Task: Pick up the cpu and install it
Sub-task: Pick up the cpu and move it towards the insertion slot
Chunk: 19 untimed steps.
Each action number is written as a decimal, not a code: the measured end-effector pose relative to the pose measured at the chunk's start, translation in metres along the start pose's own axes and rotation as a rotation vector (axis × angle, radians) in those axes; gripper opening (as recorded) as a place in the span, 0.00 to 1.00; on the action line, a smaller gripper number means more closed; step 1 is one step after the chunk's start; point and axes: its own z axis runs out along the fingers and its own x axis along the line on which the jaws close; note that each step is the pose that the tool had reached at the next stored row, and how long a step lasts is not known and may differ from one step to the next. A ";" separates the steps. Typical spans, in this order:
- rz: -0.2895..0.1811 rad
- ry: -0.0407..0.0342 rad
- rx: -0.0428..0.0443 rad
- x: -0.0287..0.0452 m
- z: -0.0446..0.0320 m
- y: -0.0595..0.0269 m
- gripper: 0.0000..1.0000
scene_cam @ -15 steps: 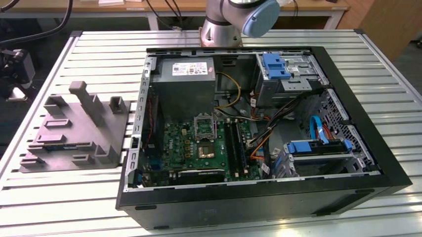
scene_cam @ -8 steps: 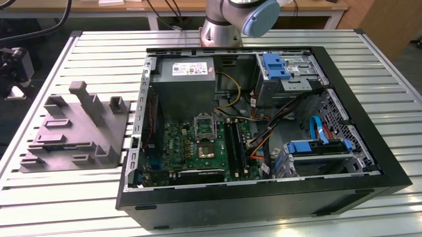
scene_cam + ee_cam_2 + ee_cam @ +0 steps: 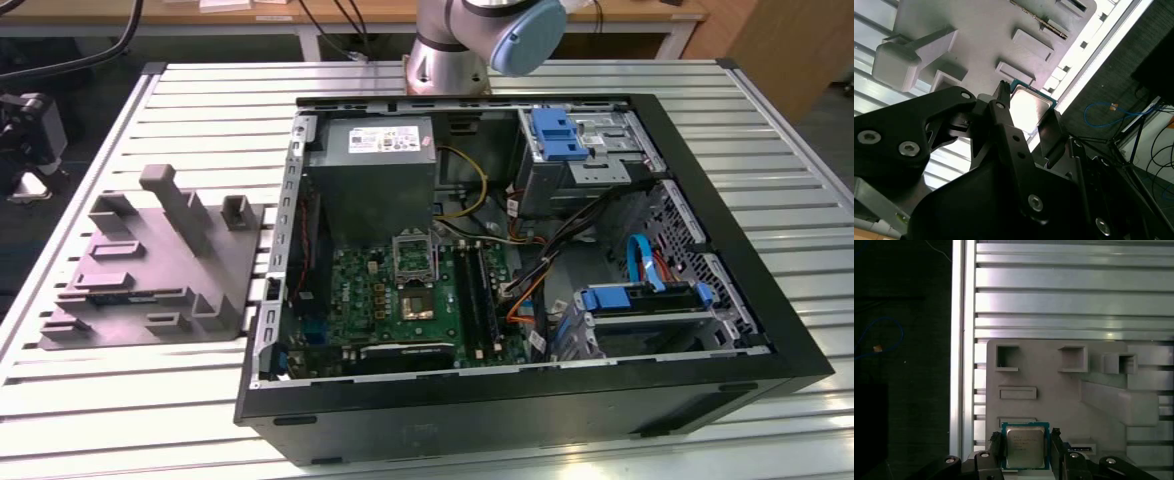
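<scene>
Jaws, two, tight on one cpu [image 3: 1025, 447]

No readable text anywhere. Faint print lines on the cpu [image 3: 1025, 446] lid in the first wrist view, too small to make out. White label [image 3: 378, 140] on the power-supply box [image 3: 380, 190], exterior view: illegible too.

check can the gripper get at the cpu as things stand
Probably yes: in both wrist views the gripper straddles the cpu and seems shut on it, held above the grey tray, with nothing in between.
</scene>
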 end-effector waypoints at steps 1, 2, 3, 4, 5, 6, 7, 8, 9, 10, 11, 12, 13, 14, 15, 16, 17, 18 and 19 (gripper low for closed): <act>0.000 0.0001 0.0000 0.0000 -0.0003 0.0000 0.47; 0.000 0.0000 0.0000 0.0000 -0.0006 0.0000 0.47; 0.000 0.0001 0.0001 0.0000 -0.0010 0.0000 0.47; 0.000 0.0001 0.0001 0.0000 -0.0014 0.0000 0.47; 0.000 0.0000 0.0000 0.0000 -0.0016 0.0000 0.47; 0.000 -0.0001 -0.0001 0.0000 -0.0018 0.0001 0.47; 0.000 0.0001 0.0001 -0.0001 -0.0021 0.0001 0.47; 0.000 0.0000 0.0000 -0.0002 -0.0022 0.0001 0.47; 0.000 0.0000 0.0000 -0.0002 -0.0023 0.0001 0.47; 0.000 0.0000 0.0000 -0.0002 -0.0025 0.0001 0.47; 0.000 0.0002 0.0001 -0.0002 -0.0029 0.0001 0.47; 0.000 0.0002 0.0001 -0.0001 -0.0032 0.0001 0.47; 0.000 0.0000 0.0000 -0.0002 -0.0034 0.0001 0.47; 0.000 0.0000 0.0000 -0.0002 -0.0038 0.0001 0.47; 0.000 0.0001 0.0000 -0.0002 -0.0041 0.0001 0.47; 0.000 0.0001 0.0001 -0.0002 -0.0044 0.0001 0.47; 0.000 0.0000 0.0000 -0.0002 -0.0045 0.0001 0.47; 0.000 0.0000 0.0000 -0.0002 -0.0047 0.0001 0.47; 0.000 0.0000 0.0000 -0.0002 -0.0050 0.0001 0.47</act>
